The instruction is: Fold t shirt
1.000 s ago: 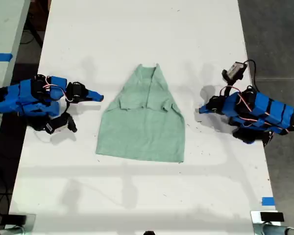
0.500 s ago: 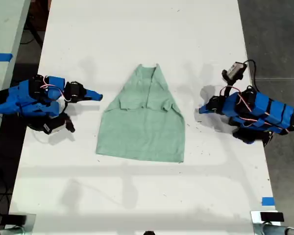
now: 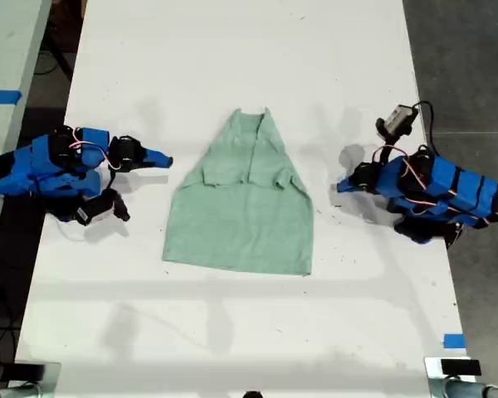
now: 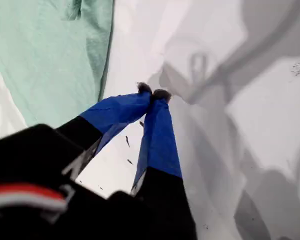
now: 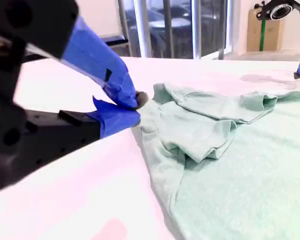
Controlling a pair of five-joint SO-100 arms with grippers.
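The t shirt (image 3: 241, 215) lies flat at the middle of the white table (image 3: 232, 50), between my two arms. It is thin, soft, pale mint-green cloth. Both short sleeves are folded in over the chest, so the outline runs narrow at the collar end toward the exterior view's top and widens to a straight hem toward the bottom. In the second wrist view the shirt (image 5: 230, 160) shows soft creases and rolled, layered sleeve edges; in the first wrist view the shirt (image 4: 45, 50) looks smooth, with a doubled side seam. My first gripper (image 3: 340, 186) sits at the exterior view's right, near the shirt's side but apart from it. In its own view my first gripper (image 4: 152, 92) has blue tape-wrapped fingers pressed together at dark tips, with nothing between them. My second gripper (image 3: 164, 159) sits at the exterior view's left, just beside the sleeve fold. In its own view my second gripper (image 5: 135, 104) has its blue tips pressed together, holding no cloth. The tabletop is matte white with small dark specks.
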